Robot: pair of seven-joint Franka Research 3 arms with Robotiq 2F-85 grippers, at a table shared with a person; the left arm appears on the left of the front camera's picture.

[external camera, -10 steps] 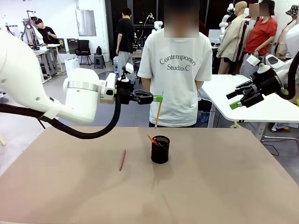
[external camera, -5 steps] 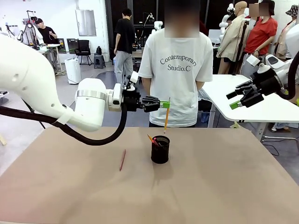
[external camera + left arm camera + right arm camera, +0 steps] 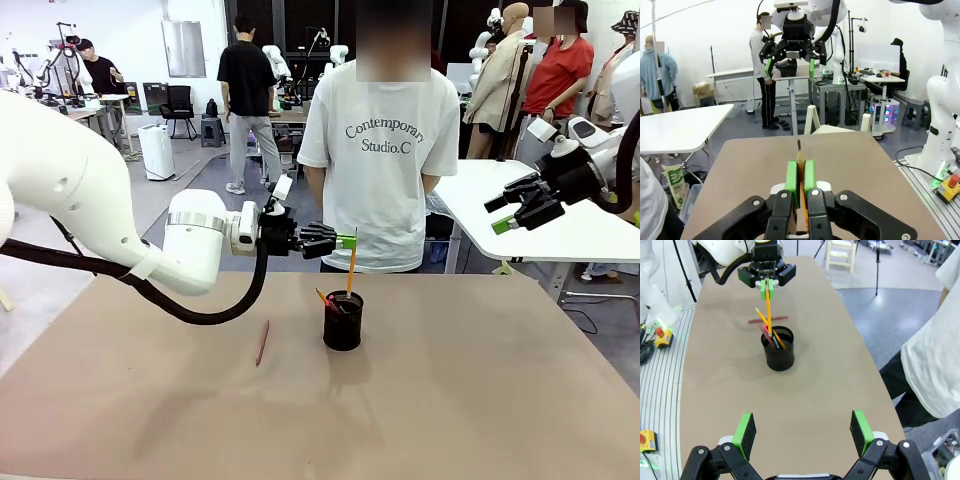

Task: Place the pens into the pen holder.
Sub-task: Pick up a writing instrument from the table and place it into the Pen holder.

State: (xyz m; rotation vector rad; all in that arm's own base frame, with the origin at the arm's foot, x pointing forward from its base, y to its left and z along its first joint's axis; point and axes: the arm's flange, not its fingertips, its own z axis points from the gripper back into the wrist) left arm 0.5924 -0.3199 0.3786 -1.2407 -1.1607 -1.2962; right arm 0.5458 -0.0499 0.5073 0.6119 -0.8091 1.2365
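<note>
The left fingers [image 3: 345, 241] are pinching the yellow pencil [image 3: 351, 268] near its top end, the green pads pressed flat against it on both sides. It hangs almost straight down over the black mesh cup [image 3: 343, 322], which stands near the middle of the worktop [image 3: 480, 400]. The pencil's lower tip is right at the cup's mouth; whether it has crossed the rim I cannot tell from here. Two other sticks [image 3: 771, 335], one yellow and one red, lean inside the cup and poke out toward the robot's left. A brown pen [image 3: 262, 342] lies flat on the worktop, well apart from the cup on that same side.

The right fingers [image 3: 502, 226] are spread wide and hold nothing, hovering off to the robot's right, away from the cup.

To finish this step cleanly, I'd say the pencil should go straight down until a good part of its length is below the rim before the pads let go. Let go from too high and it could bounce off the wire edge or tip out. The tip should also aim for the free side of the cup, so it doesn't jam against the leaning sticks.
</note>
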